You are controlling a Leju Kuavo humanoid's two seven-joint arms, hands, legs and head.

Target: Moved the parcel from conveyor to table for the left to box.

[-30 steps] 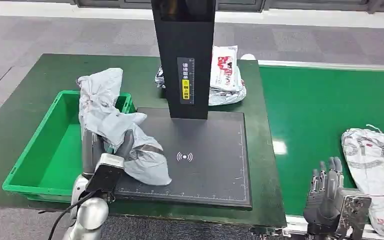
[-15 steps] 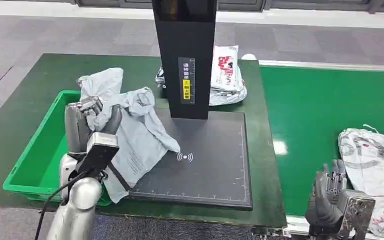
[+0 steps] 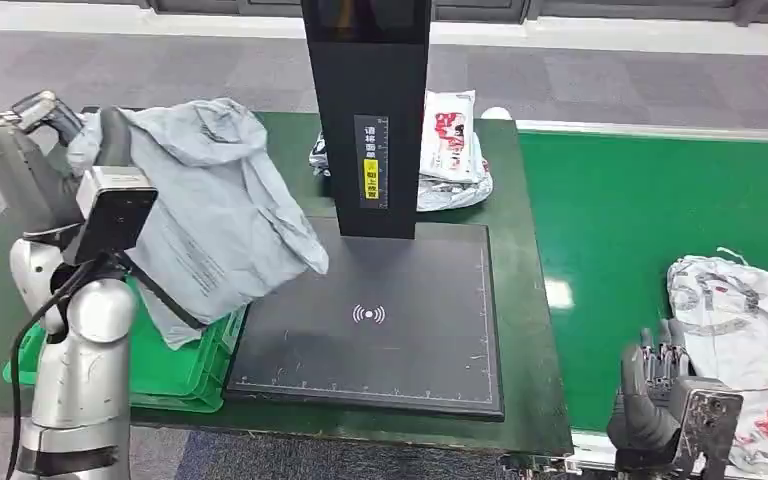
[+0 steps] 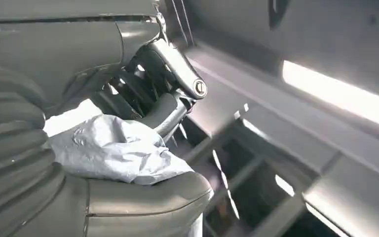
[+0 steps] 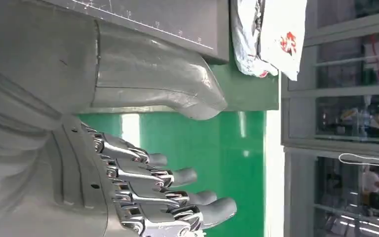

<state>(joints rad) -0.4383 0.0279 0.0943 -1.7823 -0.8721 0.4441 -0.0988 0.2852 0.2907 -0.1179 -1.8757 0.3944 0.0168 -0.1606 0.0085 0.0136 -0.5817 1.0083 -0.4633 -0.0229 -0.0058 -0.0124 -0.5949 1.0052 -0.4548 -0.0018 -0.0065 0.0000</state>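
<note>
Head view: scanner post behind parcel.

The head view looks forward and down from high on the robot onto the table, with the conveyor to its right. The left wrist view sits close behind its fingers. The right wrist view, turned sideways, shares the conveyor and table edge.
</note>
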